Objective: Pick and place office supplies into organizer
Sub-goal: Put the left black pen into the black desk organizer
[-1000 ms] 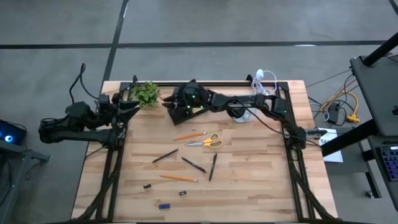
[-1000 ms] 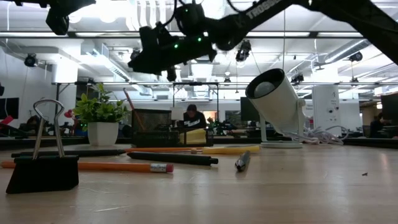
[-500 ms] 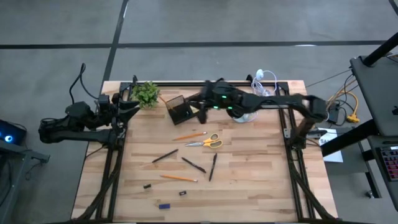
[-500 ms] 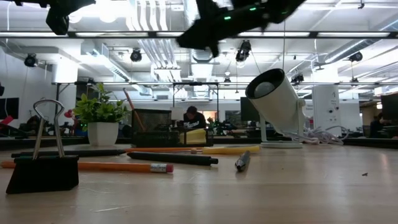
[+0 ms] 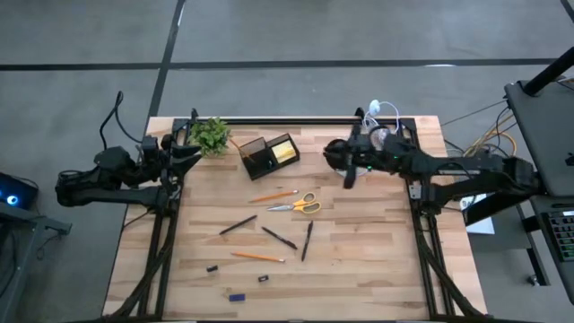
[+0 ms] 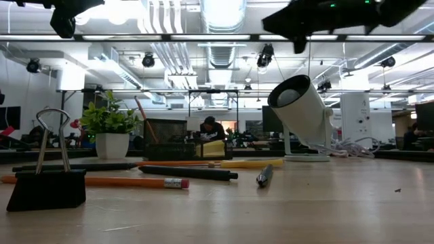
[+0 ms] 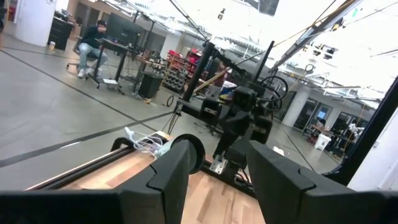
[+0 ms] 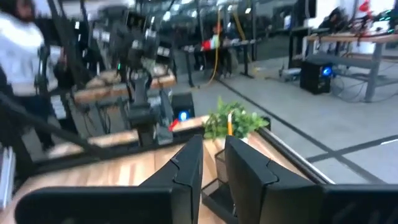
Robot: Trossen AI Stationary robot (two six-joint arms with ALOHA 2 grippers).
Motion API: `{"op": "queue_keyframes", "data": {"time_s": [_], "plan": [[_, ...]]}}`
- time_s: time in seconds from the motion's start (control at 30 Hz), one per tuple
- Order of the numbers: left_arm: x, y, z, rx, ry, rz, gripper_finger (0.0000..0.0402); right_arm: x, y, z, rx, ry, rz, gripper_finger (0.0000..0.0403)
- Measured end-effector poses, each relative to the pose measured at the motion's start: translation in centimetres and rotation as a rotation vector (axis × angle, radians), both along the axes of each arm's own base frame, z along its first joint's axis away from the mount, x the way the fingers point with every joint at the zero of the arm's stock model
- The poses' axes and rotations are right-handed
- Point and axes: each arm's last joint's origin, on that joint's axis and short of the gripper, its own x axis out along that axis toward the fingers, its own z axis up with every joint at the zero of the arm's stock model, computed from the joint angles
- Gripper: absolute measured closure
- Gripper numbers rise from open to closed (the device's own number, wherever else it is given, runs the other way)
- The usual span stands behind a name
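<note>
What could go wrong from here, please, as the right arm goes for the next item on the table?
1. The scissors lie almost against an orange pencil, so a grasp on one may nudge the other.
2. The right gripper hangs close to the white lamp and coiled cable; a swing could catch them.
3. The organizer sits beside the plant, so a wide approach risks brushing it.

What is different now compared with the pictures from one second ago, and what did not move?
The right gripper drew back from above the organizer toward the right side of the table, near the white lamp, its fingers narrowing; nothing shows between them. The organizer, covered by the arm before, now shows the yellow sticky notes inside. The left gripper, scissors, pencils and pens stayed in place.
</note>
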Motion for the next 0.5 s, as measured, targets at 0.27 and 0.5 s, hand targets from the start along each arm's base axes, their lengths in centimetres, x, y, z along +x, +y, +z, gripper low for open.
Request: {"op": "queue_keyframes", "data": {"time_s": [0.27, 0.5], "plan": [[0.0, 0.0, 0.0, 0.0, 0.0, 0.0, 0.0256, -5.1, 1.0, -0.5, 0.035, -0.123, -0.055, 0.0344], [0.0, 0.0, 0.0, 0.0, 0.0, 0.0, 0.0256, -7.4, 1.3, -3.0, 0.205, -0.158, -0.134, 0.0344]]}}
